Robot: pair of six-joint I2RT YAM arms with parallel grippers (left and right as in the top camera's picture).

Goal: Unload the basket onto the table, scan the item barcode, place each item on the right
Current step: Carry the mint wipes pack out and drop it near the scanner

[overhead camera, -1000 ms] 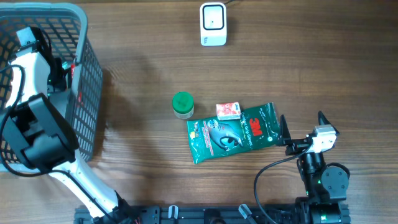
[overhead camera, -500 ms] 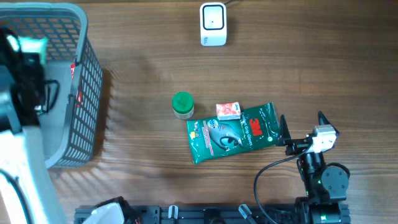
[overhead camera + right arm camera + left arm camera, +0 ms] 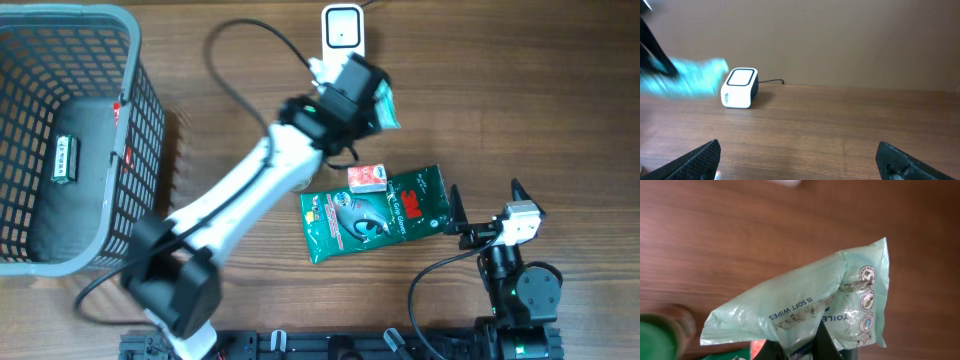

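My left gripper (image 3: 372, 98) is shut on a pale green pack of wipes (image 3: 386, 106), held above the table just below and right of the white scanner (image 3: 342, 38). In the left wrist view the pack (image 3: 805, 300) hangs crumpled, pinched between the dark fingers (image 3: 826, 342), its printed side facing the camera. No barcode shows. My right gripper (image 3: 485, 207) rests at the right near the front edge, open and empty. From its wrist view the scanner (image 3: 740, 87) stands ahead with the pack (image 3: 685, 77) a blur to its left.
A grey basket (image 3: 135, 120) at the left holds a dark item (image 3: 65, 158). A green 3M glove pack (image 3: 375, 212) and a small red-and-white box (image 3: 367, 178) lie mid-table. A green-lidded jar (image 3: 655, 340) stands under the left arm.
The left arm has swung out of the basket and across to the scanner, carrying the wipes pack. The right arm has not moved.
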